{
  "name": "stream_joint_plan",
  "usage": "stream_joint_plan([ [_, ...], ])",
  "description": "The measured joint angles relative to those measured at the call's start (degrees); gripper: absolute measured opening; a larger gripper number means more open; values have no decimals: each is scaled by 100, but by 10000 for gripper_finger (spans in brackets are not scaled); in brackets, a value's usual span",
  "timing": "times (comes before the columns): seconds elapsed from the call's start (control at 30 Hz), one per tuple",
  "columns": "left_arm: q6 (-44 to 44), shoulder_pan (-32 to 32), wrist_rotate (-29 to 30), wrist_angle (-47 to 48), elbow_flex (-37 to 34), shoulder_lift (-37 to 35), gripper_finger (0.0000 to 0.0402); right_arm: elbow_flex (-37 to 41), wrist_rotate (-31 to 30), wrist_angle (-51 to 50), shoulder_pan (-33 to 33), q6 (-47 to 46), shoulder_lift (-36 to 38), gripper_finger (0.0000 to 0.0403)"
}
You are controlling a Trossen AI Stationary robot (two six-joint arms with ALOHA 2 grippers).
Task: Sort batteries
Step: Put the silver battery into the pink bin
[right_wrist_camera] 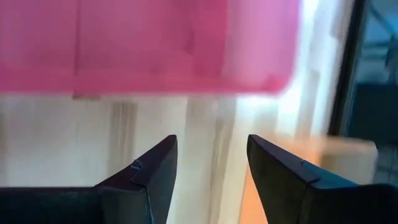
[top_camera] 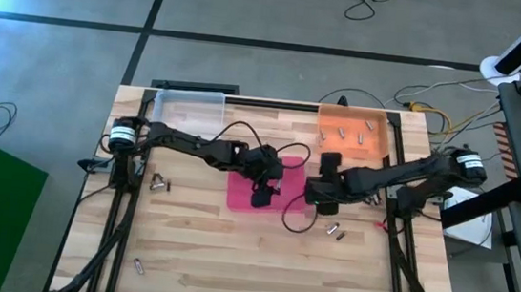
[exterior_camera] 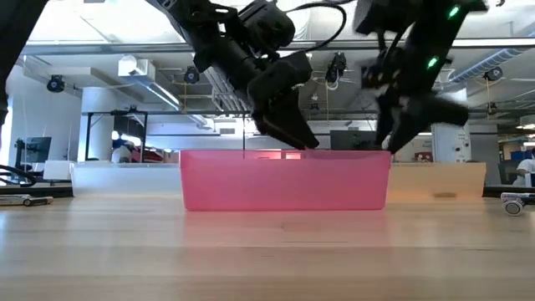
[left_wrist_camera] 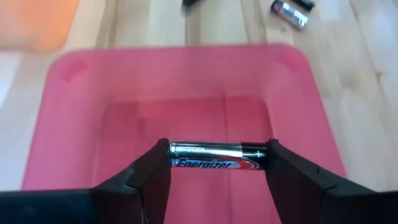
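A silver-and-black battery hangs over the pink tray, with my left gripper shut on it. The tray's floor below it shows no other battery. My right gripper hovers open just off the pink tray's right side, above bare wood, with nothing between its fingers. Several batteries lie in the orange tray at the far right. Loose batteries lie on the table at the left, the near left and near my right gripper. My left gripper pinches the battery endwise, one finger on each end; the silver end meets one fingertip and the black end the other. The fingers slant down from above. The battery lies level across the gap, clear of the pink tray.
A clear tray stands at the far left beside the orange one. Black cables loop over the table between the two arms. Open wood lies along the near half of the table.
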State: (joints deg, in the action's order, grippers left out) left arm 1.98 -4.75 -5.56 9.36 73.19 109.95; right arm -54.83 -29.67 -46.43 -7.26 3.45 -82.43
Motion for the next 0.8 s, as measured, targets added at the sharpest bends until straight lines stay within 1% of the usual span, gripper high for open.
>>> stream_joint_plan([
  [0.07, 9, 0, 2, 4, -105, 0, 202, -77, 22, -530, -188, -542, 203, 179],
  [0.1, 9, 0, 2, 10, -165, 0, 202, -100, 158, -763, -282, -830, 316, 178],
  [0.13, 12, -4, 9, 21, -235, 0, 202, -113, 450, -966, -364, -1221, 434, 178],
  [0.2, 15, -7, 33, 79, -353, 0, 202, -98, 1213, -1256, -480, -2352, 617, 178],
  [0.27, 23, -7, 45, 230, -437, 0, 202, 40, 2006, -1266, -553, -3653, 759, 180],
  [0.33, 6, -7, 57, 244, -541, 0, 202, 213, 2607, -1163, -670, -4652, 877, 186],
  [0.4, -108, -7, 56, 244, -625, 0, 208, 319, 2899, -1074, -799, -5498, 953, 194],
  [0.5, -395, -23, 55, 208, -731, 0, 231, 484, 3021, -1132, -867, -6637, 994, 209],
  [0.57, -515, -24, 55, 204, -784, 0, 253, 559, 3078, -1109, -880, -6991, 1001, 221],
  [0.7, -544, -33, 52, 316, -750, 0, 295, 653, 3431, -1014, -901, -6955, 959, 251],
  [0.8, -501, -33, 52, 596, -596, -5, 315, 699, 3459, -922, -904, -7136, 856, 272],
])
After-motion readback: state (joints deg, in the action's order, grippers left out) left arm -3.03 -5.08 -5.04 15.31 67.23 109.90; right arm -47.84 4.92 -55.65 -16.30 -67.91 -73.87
